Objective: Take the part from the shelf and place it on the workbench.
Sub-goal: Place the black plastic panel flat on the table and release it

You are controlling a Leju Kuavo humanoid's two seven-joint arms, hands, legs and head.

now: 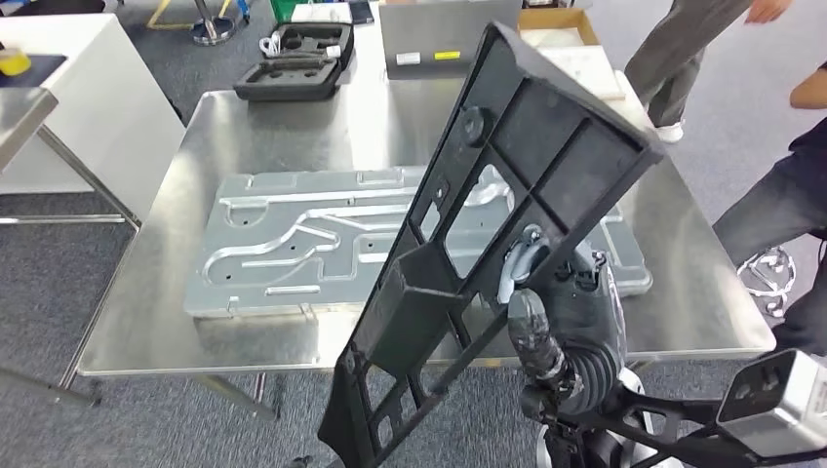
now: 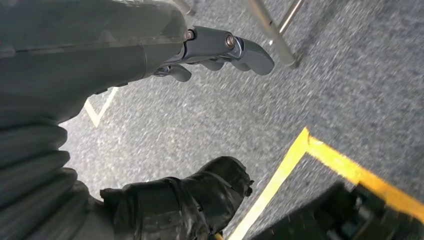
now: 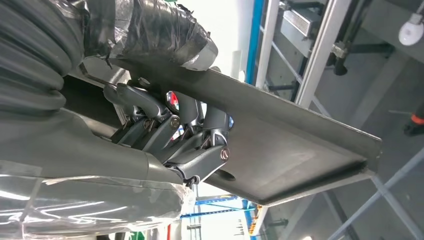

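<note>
- Right hand grips the black ribbed part — held tilted above the steel workbench, over the grey plate.
- Left hand hangs over carpet — fingers apart, holding nothing.

Even indoor light, wrist views softer than the head view.
Steel workbench beyond the right hand throws soft glare; floor past the left hand is motion-blurred; backlight blows out white behind the right hand's fingers.
</note>
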